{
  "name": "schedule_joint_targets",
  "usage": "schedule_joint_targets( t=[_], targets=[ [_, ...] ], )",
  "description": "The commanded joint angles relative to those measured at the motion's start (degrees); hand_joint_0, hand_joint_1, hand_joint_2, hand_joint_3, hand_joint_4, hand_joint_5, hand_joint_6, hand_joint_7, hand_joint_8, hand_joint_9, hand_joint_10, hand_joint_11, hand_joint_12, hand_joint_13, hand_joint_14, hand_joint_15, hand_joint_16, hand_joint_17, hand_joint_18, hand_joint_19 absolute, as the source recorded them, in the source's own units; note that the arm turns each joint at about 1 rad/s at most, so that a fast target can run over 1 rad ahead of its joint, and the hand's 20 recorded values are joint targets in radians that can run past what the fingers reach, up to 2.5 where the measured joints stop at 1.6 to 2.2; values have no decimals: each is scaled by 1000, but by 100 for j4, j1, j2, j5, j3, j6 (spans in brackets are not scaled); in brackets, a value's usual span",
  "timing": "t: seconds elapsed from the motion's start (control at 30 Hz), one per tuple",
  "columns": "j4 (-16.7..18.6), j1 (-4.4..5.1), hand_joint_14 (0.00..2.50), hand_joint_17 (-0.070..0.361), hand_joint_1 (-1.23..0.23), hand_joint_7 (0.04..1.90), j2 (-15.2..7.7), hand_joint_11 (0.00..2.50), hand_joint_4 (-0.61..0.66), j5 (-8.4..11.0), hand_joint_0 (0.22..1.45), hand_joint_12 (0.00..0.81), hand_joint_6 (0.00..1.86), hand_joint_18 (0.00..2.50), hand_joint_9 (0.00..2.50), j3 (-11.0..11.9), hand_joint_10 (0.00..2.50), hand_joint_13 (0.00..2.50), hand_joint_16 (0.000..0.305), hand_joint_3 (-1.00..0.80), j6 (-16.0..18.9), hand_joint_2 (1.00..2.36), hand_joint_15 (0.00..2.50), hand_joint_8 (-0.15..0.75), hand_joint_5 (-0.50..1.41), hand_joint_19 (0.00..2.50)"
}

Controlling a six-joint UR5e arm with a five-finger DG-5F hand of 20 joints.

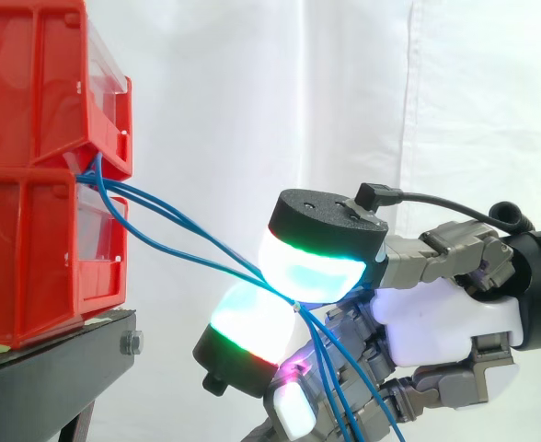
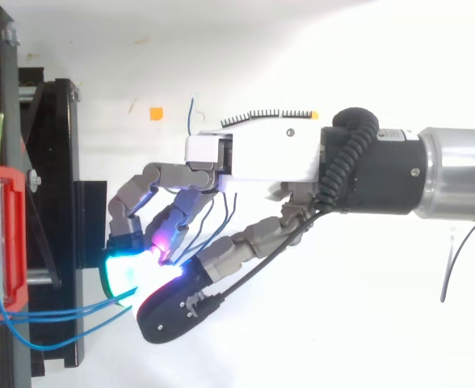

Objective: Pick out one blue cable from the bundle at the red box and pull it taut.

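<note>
Blue cables (image 1: 252,275) ran from between the stacked red bins (image 1: 40,175) at the left edge toward lower centre. There the hand (image 1: 436,322) pinched them between two glowing pads (image 1: 307,267), with loose ends hanging below.

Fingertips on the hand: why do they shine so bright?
Side view: the hand's pads, pinching blue cables, glow white-cyan, rimmed green and red: their own light. Top view: bright white ground, hardly any shadow beneath the hand.

two red bins (image 1: 31,83), stacked. blue cables (image 1: 114,187): three strands countable leaving bins, bunching at pads, exact count unsure. one hand (image 1: 445,318). one black stand (image 1: 59,364). one orange floor mark (image 2: 156,113).
</note>
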Motion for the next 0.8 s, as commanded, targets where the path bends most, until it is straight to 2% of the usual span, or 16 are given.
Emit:
schedule_joint_targets(
  t=[0.0,0.1,0.2,0.3,0.43,0.6,0.77],
  targets=[
    [3,0,9,80,-904,1119,-7,489,-98,-1,746,256,940,731,999,-7,18,749,36,-264,1,1019,242,321,-122,319],
    [3,9,11,79,-891,1102,-7,492,-92,8,735,247,942,732,1017,2,18,748,35,-264,1,1019,243,323,-122,313],
    [3,9,9,78,-887,1195,2,512,-94,8,762,236,944,718,1029,-7,19,743,35,-245,1,1020,244,329,-119,324],
    [-6,9,9,76,-892,1206,2,510,-102,8,785,237,953,709,1035,-7,19,738,34,-240,1,1018,245,330,-118,338],
    [-15,9,10,74,-873,1090,2,510,-121,8,767,228,963,726,1040,2,17,742,33,-287,1,1017,251,319,-123,335],
    [-15,9,11,70,-825,1065,-7,507,-39,17,702,214,949,701,1076,-7,16,739,31,-358,1,1013,249,318,-118,333],
    [-15,17,9,70,-830,1149,-7,516,-119,26,746,217,945,710,1072,-7,17,739,31,-451,1,1004,238,322,-119,326]
  ],
)
